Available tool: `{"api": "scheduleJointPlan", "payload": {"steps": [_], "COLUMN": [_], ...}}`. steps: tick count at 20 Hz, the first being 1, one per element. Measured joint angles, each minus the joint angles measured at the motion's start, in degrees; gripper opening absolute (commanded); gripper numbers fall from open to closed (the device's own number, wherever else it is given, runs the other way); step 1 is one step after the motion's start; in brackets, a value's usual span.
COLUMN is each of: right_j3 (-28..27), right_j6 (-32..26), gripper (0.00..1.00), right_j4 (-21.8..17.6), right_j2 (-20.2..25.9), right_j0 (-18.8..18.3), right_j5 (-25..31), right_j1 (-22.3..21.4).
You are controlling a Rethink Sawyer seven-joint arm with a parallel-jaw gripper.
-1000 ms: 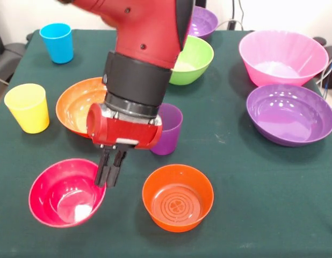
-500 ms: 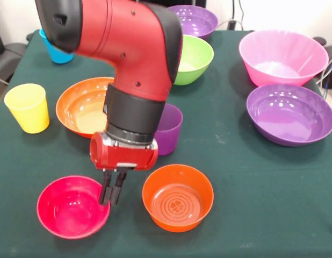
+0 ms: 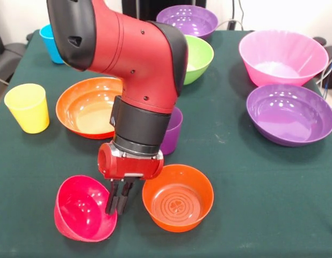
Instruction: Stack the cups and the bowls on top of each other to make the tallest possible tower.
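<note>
Green tablecloth (image 3: 236, 161), hand (image 3: 117, 207) clamped on tilted red bowl (image 3: 83, 209) rim, orange bowl (image 3: 178, 198) beside.

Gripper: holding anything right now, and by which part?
The gripper is shut on the small red bowl, pinching its rim on the side toward the small orange bowl; the red bowl is tilted.

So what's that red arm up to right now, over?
Claw shut on red bowl rim, bowl tipped on its side. Small orange bowl close alongside. Nothing stacked yet.
</note>
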Motion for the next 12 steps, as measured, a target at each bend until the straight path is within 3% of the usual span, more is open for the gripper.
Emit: {"api": "scheduleJointPlan", "payload": {"steps": [12], "right_j3": [-3.10], "right_j6": [3.35], "gripper": [0.00], "right_j4": [3.67], "right_j2": [-5.32], "right_j0": [4.15], "right_j5": [0.01], "right_j1": [1.59]}}
